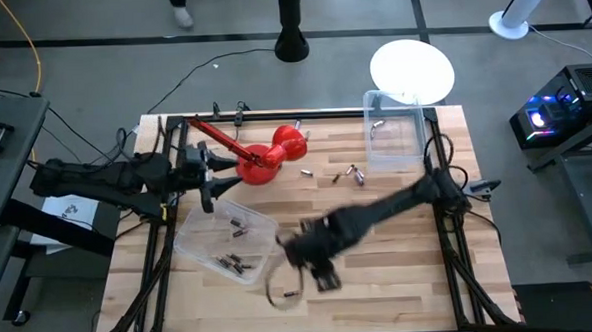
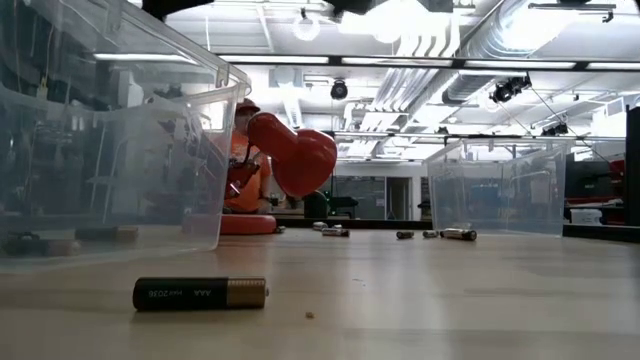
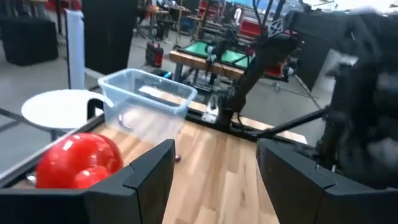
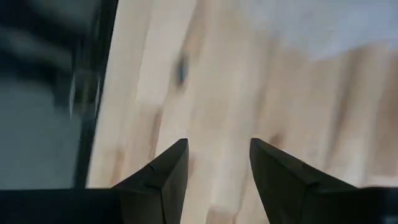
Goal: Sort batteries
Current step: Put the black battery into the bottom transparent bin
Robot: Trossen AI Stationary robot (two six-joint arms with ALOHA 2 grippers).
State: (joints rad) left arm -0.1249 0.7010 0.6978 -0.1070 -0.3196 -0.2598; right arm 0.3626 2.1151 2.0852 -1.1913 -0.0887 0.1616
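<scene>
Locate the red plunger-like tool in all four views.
High: red plunger-like tool at table's far middle, by left gripper.
Low: left of centre, behind near clear bin.
Left wrist: lower left.
Right wrist: not visible.
Shared landmark: far clear bin.

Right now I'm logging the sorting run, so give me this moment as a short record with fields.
left bin: several batteries inside
right bin: one battery, maybe two
loose batteries: on the table between the red tool and the right bin
left end effector: open, empty, beside the red tool
right end effector: open, empty, above the table near the front edge
</scene>
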